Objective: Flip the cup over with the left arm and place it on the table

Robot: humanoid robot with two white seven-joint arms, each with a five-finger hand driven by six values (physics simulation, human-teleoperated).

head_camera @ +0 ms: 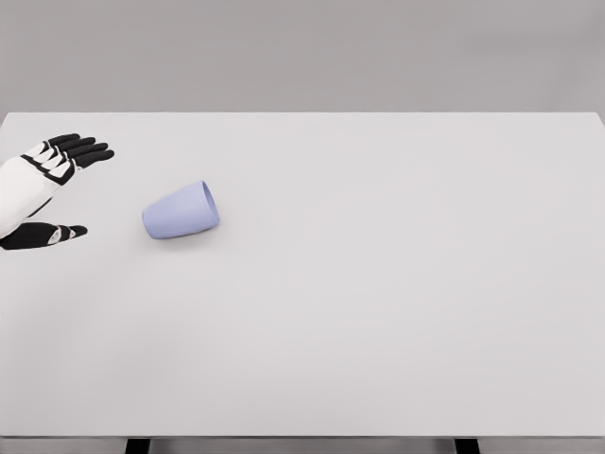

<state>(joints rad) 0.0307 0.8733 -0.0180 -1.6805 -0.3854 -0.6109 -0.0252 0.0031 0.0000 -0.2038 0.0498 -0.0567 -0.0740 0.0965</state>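
The cup (181, 210) lies on its side on the table (378, 303), in the left part of the surface and a little nearer the far edge than the near one. It is pale lavender blue and plain. Its wider end points right and slightly away from the camera, its narrower closed end points left and slightly toward it. The mouth is turned away, so whether anything is inside cannot be told; nothing shows spilled beside it.

To the left of the cup, near but apart from it, is the left hand (43, 189) — white at the palm and wrist, black at the fingers. It comes in from the picture's left edge. The fingers (80, 149) are stretched out together, pointing right toward the far side of the table, and the thumb (52, 233) is held well away below them, so the hand is wide open and holds nothing. It touches neither the cup nor, as far as can be seen, the table.

The table is white and fills most of the view — a grey wall (302, 52) stands behind it.
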